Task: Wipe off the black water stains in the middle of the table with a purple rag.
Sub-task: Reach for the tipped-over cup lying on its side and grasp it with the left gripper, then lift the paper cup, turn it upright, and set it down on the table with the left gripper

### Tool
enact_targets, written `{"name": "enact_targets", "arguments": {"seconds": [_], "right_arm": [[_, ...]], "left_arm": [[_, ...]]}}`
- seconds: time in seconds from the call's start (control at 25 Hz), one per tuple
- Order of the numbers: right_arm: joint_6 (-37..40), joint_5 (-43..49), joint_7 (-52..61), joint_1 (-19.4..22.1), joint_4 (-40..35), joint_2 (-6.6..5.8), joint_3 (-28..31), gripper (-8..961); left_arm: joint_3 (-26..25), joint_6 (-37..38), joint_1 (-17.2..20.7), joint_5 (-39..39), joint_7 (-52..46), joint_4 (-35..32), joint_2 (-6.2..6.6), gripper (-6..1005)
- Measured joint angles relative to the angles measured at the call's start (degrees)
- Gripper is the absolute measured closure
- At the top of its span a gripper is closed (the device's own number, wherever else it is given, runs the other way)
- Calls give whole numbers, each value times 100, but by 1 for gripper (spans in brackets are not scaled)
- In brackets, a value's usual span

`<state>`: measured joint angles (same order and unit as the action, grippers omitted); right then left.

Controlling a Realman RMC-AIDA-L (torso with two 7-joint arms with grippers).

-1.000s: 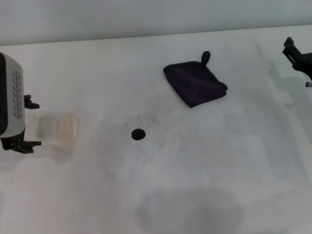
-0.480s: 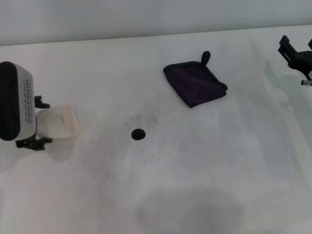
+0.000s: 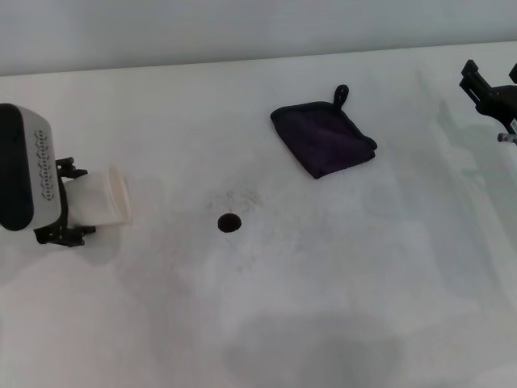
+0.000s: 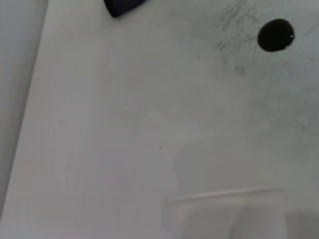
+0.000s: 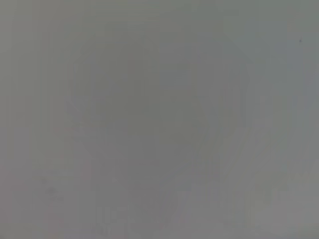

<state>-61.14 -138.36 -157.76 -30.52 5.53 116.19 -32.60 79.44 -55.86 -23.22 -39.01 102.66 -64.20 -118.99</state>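
The black water stains point(image 3: 229, 222) are one small round blot with faint grey speckles, near the middle of the white table point(image 3: 266, 307); the blot also shows in the left wrist view point(image 4: 275, 35). The purple rag point(image 3: 323, 137) lies folded behind and to the right of it, untouched, its loop pointing away; only a corner of the rag point(image 4: 122, 6) shows in the left wrist view. My left gripper point(image 3: 77, 202) is at the far left, open around a white paper cup point(image 3: 103, 198) lying on its side. My right gripper point(image 3: 489, 89) hovers at the far right edge, well right of the rag.
A large faint grey shadow patch point(image 3: 315, 347) lies on the near part of the table. The table's back edge point(image 3: 258, 61) meets a grey wall. The right wrist view shows only blank grey surface.
The left gripper has turned and shifted slightly right onto the cup, whose mouth no longer faces me. The right gripper edged a little left. Rag and stain have not moved.
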Motion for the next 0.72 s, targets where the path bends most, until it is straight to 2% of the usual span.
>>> {"name": "enact_targets", "arguments": {"seconds": [0.52,0.72], "right_arm": [[7,-8,0,-17,-35,0,0,80],[7,-8,0,-16,-38,0,0,80]], "left_arm": [[-226,197,25,-614,46,145,-1,218],[-597,256,96,-1883,182,200,12,239]]}}
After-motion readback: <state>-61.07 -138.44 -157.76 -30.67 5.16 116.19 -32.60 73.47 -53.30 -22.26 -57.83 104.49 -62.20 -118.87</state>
